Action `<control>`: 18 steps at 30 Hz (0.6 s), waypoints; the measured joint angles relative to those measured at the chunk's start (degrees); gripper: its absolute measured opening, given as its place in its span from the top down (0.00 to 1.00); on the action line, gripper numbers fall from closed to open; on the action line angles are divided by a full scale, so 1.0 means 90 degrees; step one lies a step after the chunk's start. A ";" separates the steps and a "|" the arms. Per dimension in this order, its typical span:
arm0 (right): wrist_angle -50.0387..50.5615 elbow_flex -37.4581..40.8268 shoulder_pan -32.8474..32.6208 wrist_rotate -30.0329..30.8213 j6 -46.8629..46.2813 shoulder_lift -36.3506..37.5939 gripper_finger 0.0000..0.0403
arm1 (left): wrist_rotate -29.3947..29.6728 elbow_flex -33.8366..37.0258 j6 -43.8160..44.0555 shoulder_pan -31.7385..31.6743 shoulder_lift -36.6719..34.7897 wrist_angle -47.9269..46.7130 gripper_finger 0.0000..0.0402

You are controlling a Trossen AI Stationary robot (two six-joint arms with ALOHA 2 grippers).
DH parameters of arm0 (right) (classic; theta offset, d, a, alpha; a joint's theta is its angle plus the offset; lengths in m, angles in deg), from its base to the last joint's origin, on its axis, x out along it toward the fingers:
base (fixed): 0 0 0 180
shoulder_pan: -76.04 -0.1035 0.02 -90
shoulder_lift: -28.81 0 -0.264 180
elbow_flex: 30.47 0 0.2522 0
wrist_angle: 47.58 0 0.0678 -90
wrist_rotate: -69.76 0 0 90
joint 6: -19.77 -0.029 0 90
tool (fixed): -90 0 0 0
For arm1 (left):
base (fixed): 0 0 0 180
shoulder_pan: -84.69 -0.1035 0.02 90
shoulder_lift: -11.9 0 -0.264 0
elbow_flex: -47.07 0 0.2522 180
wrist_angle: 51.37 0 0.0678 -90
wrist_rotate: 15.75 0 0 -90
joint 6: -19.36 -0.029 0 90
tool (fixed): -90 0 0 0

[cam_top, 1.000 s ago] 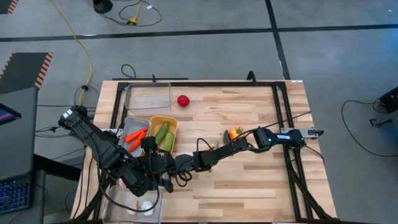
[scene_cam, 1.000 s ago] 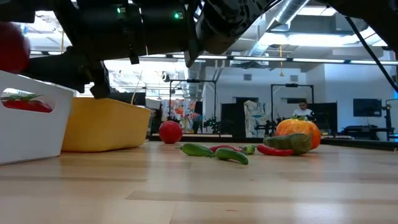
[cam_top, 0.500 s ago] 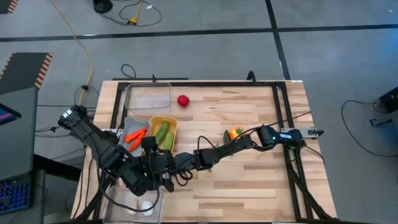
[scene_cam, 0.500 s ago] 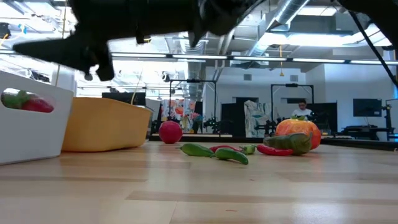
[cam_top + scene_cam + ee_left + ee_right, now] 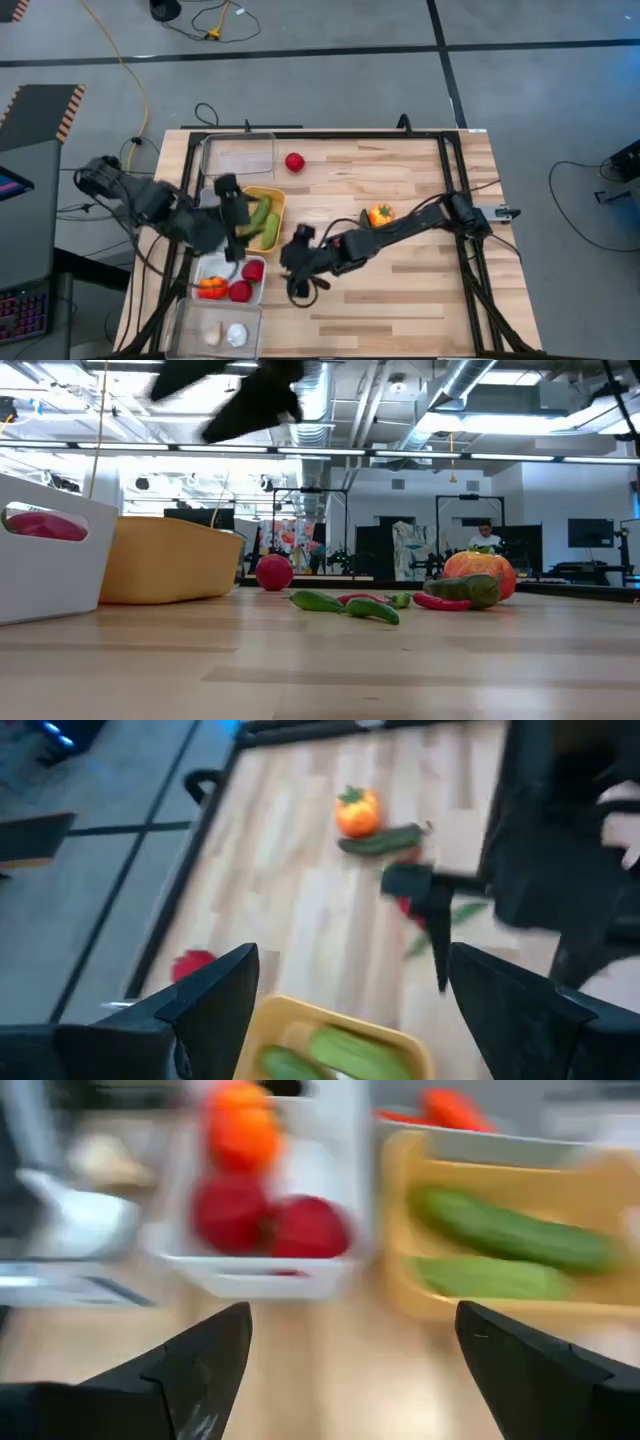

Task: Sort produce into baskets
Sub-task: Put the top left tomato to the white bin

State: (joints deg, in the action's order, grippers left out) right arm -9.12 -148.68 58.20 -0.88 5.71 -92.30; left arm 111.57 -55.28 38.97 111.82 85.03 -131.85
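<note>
My left gripper [image 5: 240, 215] is open and empty above the yellow basket [image 5: 277, 195], which holds two green cucumbers [image 5: 262, 216]. My right gripper [image 5: 293, 268] is open and empty, well above the table just right of the white basket [image 5: 228, 262]. That basket holds two red tomatoes [image 5: 245, 281] and an orange pepper [image 5: 211, 287]. A loose tomato [image 5: 294, 161], a pepper [image 5: 379, 213], a cucumber [image 5: 380, 840] and small chillies [image 5: 345, 603] lie on the table. Garlic bulbs [image 5: 225, 335] lie in the near clear basket [image 5: 180, 325].
An empty clear basket [image 5: 240, 157] stands at the far left. The grey basket with carrots [image 5: 450, 1108] is mostly hidden under my left arm. The right arm stretches across the table's middle. Bare wood lies to the near right [image 5: 420, 300]. A black frame [image 5: 450, 170] rims the table.
My left gripper has gone from over the near baskets toward the table's far edge, to above the yellow basket. My right gripper has drawn back toward the table's right, away from the white basket. A red tomato that was above the white basket now lies in it.
</note>
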 joint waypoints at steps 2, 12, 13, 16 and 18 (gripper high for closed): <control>0.0463 -0.0009 -0.0026 0.0328 -0.0004 0.0233 0.07 | -0.0005 0.0000 -0.0308 -0.0287 -0.0216 0.0031 0.23; 0.3073 -0.0007 -0.0052 0.1163 -0.0147 0.1371 0.07 | -0.0671 -0.0005 -0.1925 -0.2181 -0.0472 0.0120 0.23; 0.3231 -0.0007 -0.0050 0.1283 -0.0232 0.1453 0.07 | -0.0874 -0.0005 -0.2146 -0.2406 -0.0431 0.0178 0.23; 0.3789 -0.0005 -0.0057 0.1820 -0.0505 0.1684 0.07 | -0.1520 -0.0005 -0.2765 -0.3073 -0.0293 0.0405 0.23; 0.4259 -0.0005 -0.0076 0.2158 -0.0830 0.1830 0.07 | -0.2021 -0.0005 -0.3134 -0.3529 -0.0201 0.0666 0.23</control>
State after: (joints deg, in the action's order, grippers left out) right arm 29.21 -148.72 57.52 18.54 -1.77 -75.83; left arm 93.38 -55.33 10.77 80.06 83.23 -125.85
